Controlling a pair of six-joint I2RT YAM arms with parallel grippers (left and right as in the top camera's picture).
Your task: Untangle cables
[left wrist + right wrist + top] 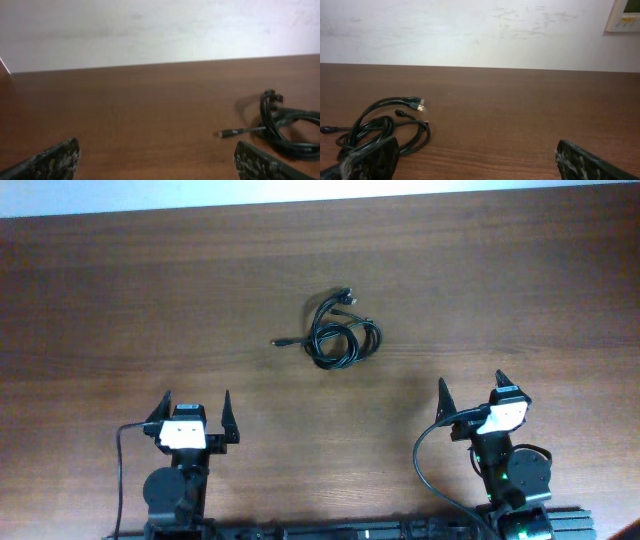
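Currently: cables ahead of both jaws, right arm a bit nearer

We have the cables (pixel 342 332) as one loose coil on the table (pixel 120 280), ahead of both arms and between them, well apart from either. From the left gripper (pixel 196 398) the coil lies ahead and to the right. From the right gripper (pixel 471 380) it lies ahead and to the left, and looks somewhat nearer to that one. Both sets of jaws stand fully spread with nothing between them.

The coil has no strong long axis: roughly round, slightly stretched across our reach. One stray plug (pixel 227 133) on a straight tail sticks out of the coil toward the left arm's side, lying flat and clear of the loops. Other plug ends bunch at the coil's far edge.

Our read: task not started. Right arm pins the loops, left arm takes the stray tail and pulls away. Risk: the cord is thin and flat on the wood, so it's easy to miss.
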